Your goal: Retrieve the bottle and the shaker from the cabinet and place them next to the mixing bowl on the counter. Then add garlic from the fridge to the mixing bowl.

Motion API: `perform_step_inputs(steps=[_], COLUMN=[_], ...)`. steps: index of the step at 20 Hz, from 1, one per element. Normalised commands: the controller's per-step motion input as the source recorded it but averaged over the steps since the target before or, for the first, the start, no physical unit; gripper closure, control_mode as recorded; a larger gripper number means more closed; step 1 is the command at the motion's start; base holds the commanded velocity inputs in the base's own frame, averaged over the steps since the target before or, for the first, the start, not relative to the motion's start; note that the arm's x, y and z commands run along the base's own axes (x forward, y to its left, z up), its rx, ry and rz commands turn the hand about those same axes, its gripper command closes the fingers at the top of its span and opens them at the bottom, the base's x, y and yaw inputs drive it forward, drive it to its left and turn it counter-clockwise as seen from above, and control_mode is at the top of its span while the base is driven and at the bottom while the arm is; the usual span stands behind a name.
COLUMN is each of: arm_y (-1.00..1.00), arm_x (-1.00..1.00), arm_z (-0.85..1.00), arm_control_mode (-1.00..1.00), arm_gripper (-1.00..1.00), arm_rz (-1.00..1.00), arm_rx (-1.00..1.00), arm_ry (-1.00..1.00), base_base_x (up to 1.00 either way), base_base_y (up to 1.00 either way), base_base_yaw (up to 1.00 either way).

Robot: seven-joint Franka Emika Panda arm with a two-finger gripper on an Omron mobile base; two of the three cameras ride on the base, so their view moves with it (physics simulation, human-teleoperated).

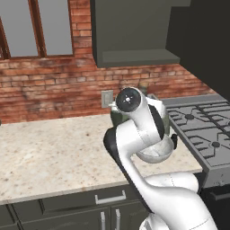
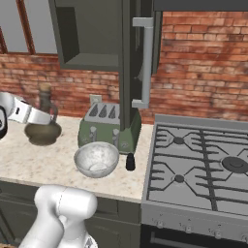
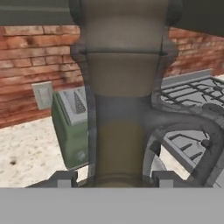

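the bottle [image 2: 43, 127] is held above the counter [image 2: 19, 160], left of the green toaster [image 2: 104, 128]. it is brown and round at the bottom, with a thin neck, a side handle and a cork on top. the gripper [image 3: 113, 178] is shut around the bottle's neck, with one dark finger on each side. in the hand view the neck [image 3: 118, 131] is very close and goes straight up the middle, and the handle curves out on its right. the white arm [image 2: 26, 114] comes in from the left to reach the bottle.

the mixing bowl [image 2: 96, 159] sits on the counter in front of the toaster, near the bottle but not touching it. it is pale grey and whitish inside. the shaker [image 2: 130, 162] is a small black thing standing just beside the bowl on its right, close to the edge of the hob [image 2: 198, 164].

the cabinet [image 2: 89, 34] hangs on the brick wall [image 2: 193, 63] above the toaster. its door [image 2: 140, 58] is swung open toward the camera, with a long grey handle on it.

in the left base view the arm [image 1: 139, 134] stands in front of the bowl [image 1: 155, 152] and hides part of it.
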Motion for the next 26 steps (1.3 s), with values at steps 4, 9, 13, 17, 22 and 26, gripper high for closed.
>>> perform_step_inputs(steps=[4,9,13,17,22,26], arm_y=[0.0,0.0,0.0,0.0,0.01,0.18], arm_x=[0.25,0.24,0.23,0.17,0.06,0.0], arm_z=[-0.08,-0.09,-0.22,-0.21,-0.23,-0.21], arm_control_mode=[-1.0,-1.0,-1.0,-1.0,-1.0,-1.0], arm_gripper=[1.0,1.0,1.0,1.0,1.0,1.0], arm_rz=[-0.26,-0.23,-0.21,-0.2,-0.15,-0.19], arm_rx=[0.0,0.0,-0.01,-0.02,-0.02,-0.09], arm_ry=[0.0,0.0,0.0,0.0,-0.01,-0.01], base_base_x=[0.0,0.0,0.0,0.0,0.0,0.0], base_base_y=[0.0,0.0,0.0,0.0,0.0,0.0], base_base_yaw=[0.0,0.0,0.0,0.0,0.0,0.0])
